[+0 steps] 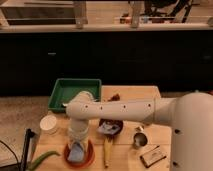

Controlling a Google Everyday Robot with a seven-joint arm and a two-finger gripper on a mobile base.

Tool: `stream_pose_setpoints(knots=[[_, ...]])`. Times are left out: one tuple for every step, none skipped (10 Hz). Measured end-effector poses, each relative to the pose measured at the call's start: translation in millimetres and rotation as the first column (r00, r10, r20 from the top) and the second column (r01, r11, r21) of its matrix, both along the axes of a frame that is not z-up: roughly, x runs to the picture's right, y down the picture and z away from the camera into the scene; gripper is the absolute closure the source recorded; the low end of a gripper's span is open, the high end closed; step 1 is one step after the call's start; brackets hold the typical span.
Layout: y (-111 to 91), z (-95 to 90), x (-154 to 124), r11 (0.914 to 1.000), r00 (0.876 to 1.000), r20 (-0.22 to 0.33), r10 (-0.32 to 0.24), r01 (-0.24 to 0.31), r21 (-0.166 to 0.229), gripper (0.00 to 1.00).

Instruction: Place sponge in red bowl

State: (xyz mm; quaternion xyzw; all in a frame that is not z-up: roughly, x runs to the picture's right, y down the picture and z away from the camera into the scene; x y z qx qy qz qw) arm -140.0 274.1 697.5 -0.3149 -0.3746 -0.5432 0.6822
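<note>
The red bowl (86,158) sits at the table's front left, orange-red with a bright rim. The sponge (75,152), a blue-grey pad, shows inside the bowl's outline, directly under my gripper (78,144). The gripper points straight down over the bowl, at the end of the white arm that reaches in from the right. The wrist hides the bowl's back part and the top of the sponge. I cannot tell whether the sponge rests in the bowl or hangs from the gripper.
A dark maroon bowl (114,128) holding a bluish item (105,129) sits right of the red bowl. Around them are a green tray (60,95), a white cup (48,124), a green vegetable (42,159), a yellow item (107,151), a metal cup (140,140) and a snack bar (152,156).
</note>
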Motion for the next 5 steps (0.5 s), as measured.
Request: stream_pose_setpoints(knots=[[0.8,1.5,0.6,0.9998,1.000,0.005,-0.018,0.018,-0.005,1.00],[1.5,2.4,-0.1,0.9995,0.999,0.010,-0.032,0.032,-0.008,1.00],[2.0,3.0,-1.0,0.9988,0.999,0.015,-0.048,0.048,-0.010,1.00],[2.0,4.1,-0.6,0.9980,0.998,0.020,-0.062,0.062,-0.014,1.00],[1.6,4.7,0.1,0.9975,0.997,0.022,-0.069,0.069,-0.016,1.00]])
